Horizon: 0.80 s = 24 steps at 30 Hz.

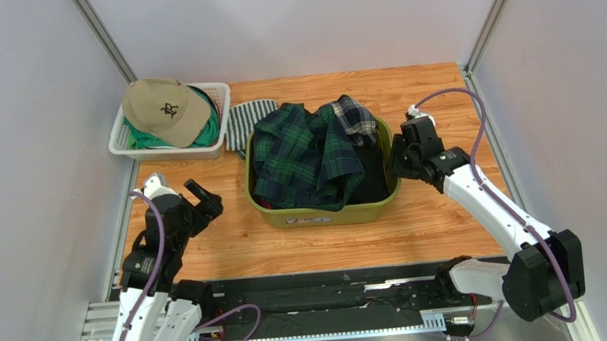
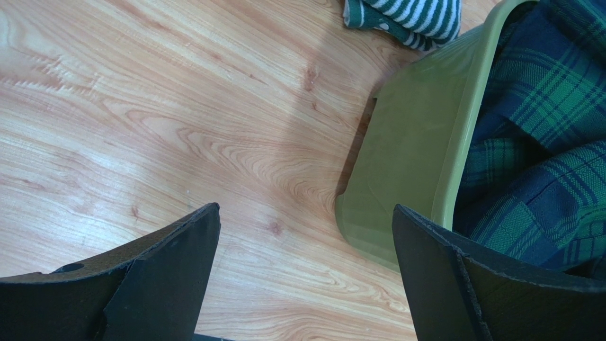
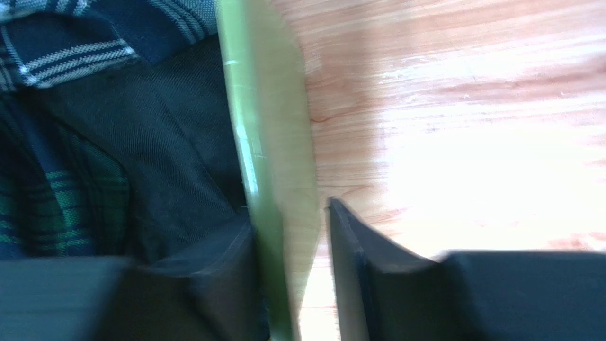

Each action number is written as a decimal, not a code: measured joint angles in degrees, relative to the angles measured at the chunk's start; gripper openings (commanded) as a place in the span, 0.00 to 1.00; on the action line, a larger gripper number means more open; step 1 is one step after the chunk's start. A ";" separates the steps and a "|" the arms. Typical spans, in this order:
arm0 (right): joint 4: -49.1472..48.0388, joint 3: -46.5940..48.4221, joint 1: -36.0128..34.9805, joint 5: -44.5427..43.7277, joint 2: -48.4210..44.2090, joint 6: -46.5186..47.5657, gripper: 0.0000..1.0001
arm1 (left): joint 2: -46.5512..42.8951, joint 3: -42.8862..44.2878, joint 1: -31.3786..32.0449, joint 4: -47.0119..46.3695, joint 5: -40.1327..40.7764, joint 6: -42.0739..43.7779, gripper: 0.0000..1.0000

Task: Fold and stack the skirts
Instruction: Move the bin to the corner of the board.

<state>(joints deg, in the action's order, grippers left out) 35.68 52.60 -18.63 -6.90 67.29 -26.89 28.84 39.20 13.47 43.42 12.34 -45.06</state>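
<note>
right hand (image 3: 288,211) pinches the green bin (image 1: 319,212) wall; left hand (image 2: 306,222) spread over table (image 2: 142,106); skirts (image 1: 305,155) inside

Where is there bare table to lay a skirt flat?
Widest: the near strip of the table between the green tub and the arm bases. Also left of the tub, below the open left gripper. Right of the tub, the right gripper and arm cross the wood. Crowded: far left, where white basket, striped cloth and tub sit close.
</note>
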 measured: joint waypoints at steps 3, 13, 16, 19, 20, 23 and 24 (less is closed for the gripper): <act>-0.33 0.81 -0.70 -0.90 1.70 -0.70 0.16 | 0.39 0.00 0.00 -0.09 0.00 0.02 0.99; 2.23 10.64 0.59 -10.03 12.02 4.50 0.00 | 3.06 0.00 0.00 -1.44 0.66 0.20 0.99; -0.28 12.48 4.13 -11.13 15.26 7.87 0.00 | 3.85 0.00 0.00 -2.73 0.90 0.48 0.99; -4.31 13.79 9.05 -9.25 18.03 12.13 0.00 | 4.87 0.00 0.00 -4.11 0.90 0.90 0.99; -4.59 15.30 10.69 -8.63 19.45 13.64 0.00 | 5.27 0.00 0.00 -4.55 0.87 1.07 0.99; -5.09 20.52 14.93 -6.71 24.30 17.81 0.00 | 6.75 0.00 0.00 -6.10 0.87 1.57 0.99; -5.20 22.58 16.33 -5.53 26.10 19.21 0.00 | 7.37 0.00 0.00 -6.60 0.87 1.70 0.99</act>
<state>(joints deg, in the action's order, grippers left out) 30.48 75.18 -2.31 -12.43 93.38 -7.68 36.21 39.20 13.47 36.82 13.21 -43.35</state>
